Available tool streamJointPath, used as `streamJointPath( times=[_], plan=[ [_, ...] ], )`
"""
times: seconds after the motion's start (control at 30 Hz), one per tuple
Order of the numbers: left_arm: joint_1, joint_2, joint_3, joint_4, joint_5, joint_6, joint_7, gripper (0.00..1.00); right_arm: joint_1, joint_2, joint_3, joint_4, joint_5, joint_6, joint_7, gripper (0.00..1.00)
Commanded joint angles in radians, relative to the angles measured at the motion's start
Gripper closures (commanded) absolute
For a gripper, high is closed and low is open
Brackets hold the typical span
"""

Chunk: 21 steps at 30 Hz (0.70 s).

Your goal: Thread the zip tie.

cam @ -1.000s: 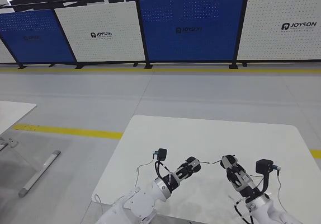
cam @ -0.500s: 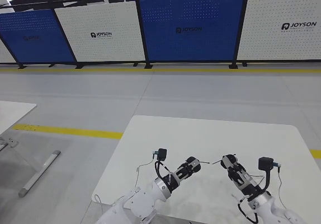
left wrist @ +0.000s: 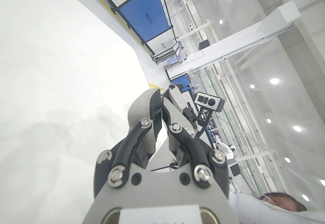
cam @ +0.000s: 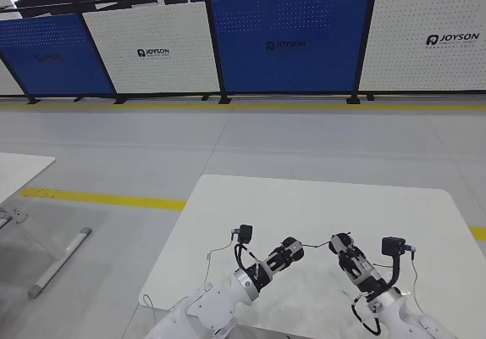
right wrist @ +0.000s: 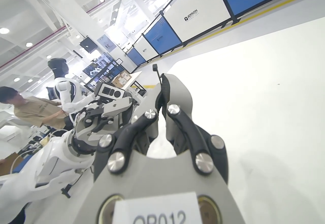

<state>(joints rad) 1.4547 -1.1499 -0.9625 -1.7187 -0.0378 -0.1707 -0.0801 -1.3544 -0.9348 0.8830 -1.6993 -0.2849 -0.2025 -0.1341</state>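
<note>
Two thin black zip ties [cam: 315, 247], one from each side, meet in the short gap between my two grippers above the white table [cam: 328, 199], near its front edge. My left gripper [cam: 295, 246] is shut on one strap, its black pads pressed together [left wrist: 161, 94]. My right gripper [cam: 336, 243] is shut on the other. In the right wrist view a zip tie's square head [right wrist: 155, 67] sticks out just past the right gripper's closed tips [right wrist: 163, 78]. The two grippers face each other tip to tip, and the right one [left wrist: 175, 97] sits close in front of the left one's tips.
The table's far half is bare white, with a rounded corner at the far left [cam: 202, 180]. A second white table [cam: 6, 174] stands off to the left across the floor. Blue and white partition panels [cam: 289, 47] line the back.
My right gripper has moved left toward the left gripper, narrowing the gap between them. The left arm has stayed put.
</note>
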Motion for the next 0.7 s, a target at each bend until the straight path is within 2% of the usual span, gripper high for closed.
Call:
streamJointPath(
  times=[0.0,0.23,0.67],
  plan=[
    [0.000,0.000,0.000,0.000,0.000,0.000,0.000,1.00,-0.002,-0.001,0.002,0.001,0.001,0.002,0.002,1.00],
    [0.000,0.000,0.000,0.000,0.000,0.000,0.000,1.00,-0.022,-0.009,0.040,0.005,0.030,-0.055,0.016,1.00],
    [0.000,0.000,0.000,0.000,0.000,0.000,0.000,1.00,-0.011,-0.038,0.053,0.020,0.012,-0.047,0.059,1.00]
  ],
)
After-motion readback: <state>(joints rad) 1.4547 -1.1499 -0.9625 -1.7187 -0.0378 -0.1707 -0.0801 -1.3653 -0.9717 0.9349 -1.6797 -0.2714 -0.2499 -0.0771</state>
